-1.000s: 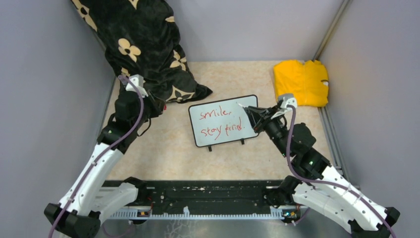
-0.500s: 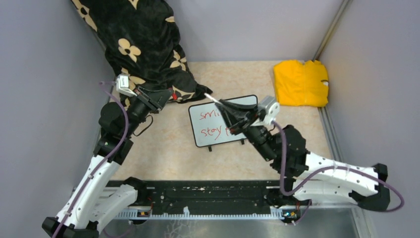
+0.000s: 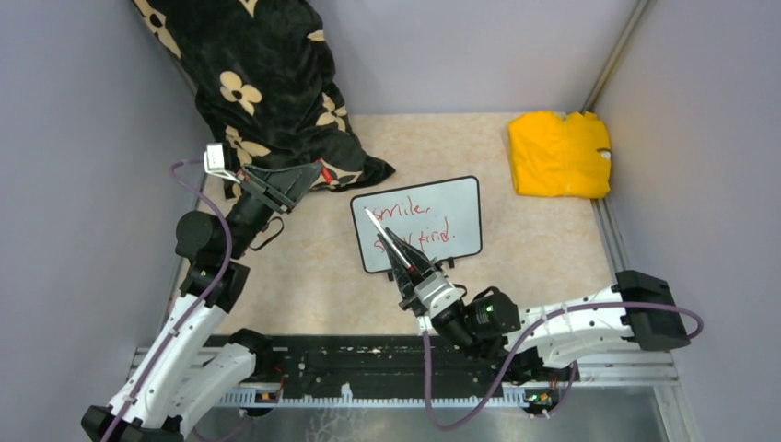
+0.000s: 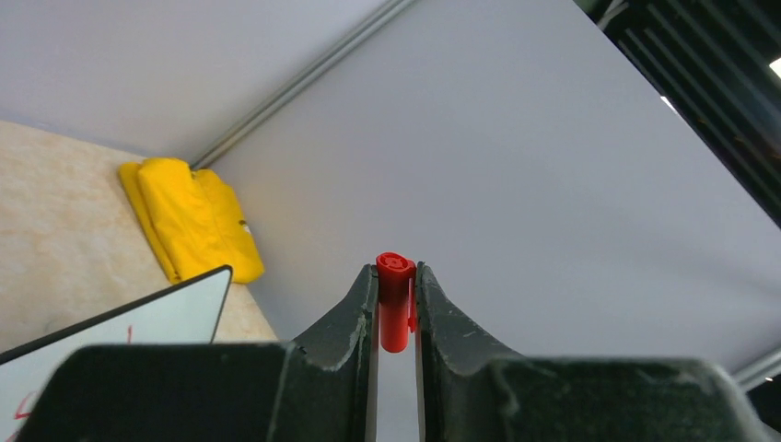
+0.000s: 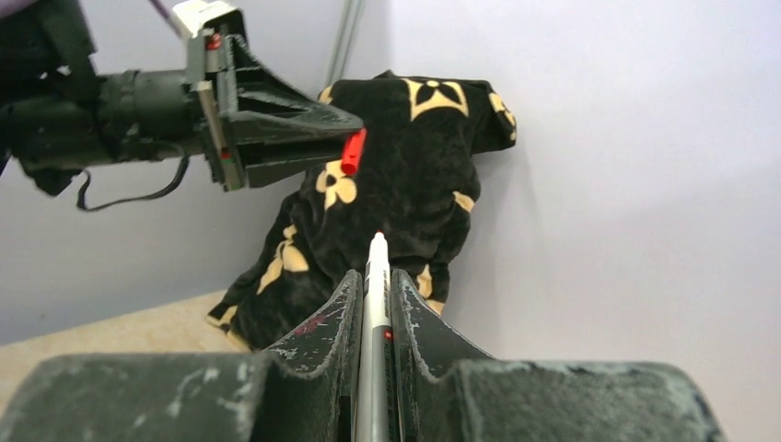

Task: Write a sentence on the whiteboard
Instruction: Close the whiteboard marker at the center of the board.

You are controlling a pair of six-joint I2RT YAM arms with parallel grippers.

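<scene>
**Writing done; marker uncapped, cap held apart**

The whiteboard (image 3: 460, 198) lay flat at table centre, feet toward 6 o'clock. The sentence (image 3: 410, 210) stood on it in red, two lines, reading roughly "smile, stay kind"; it looked complete.

The right gripper (image 5: 375, 281) was clamped on the marker (image 3: 376, 221). It hung over the board's 7 o'clock corner with the tip aimed toward 11 o'clock. In the wrist view the tip pointed up and off the surface.

The left gripper (image 4: 396, 276), at 9 o'clock of the board, pinched the red cap (image 4: 395, 304). Cap and tip were well apart.

Judgement: recapping was all that was left.

Containers: none seen. The cap was on nothing.

A yellow cloth (image 3: 559, 152) lay at 1 o'clock and a black flowered cloth (image 3: 267, 83) at 10 o'clock.
</scene>
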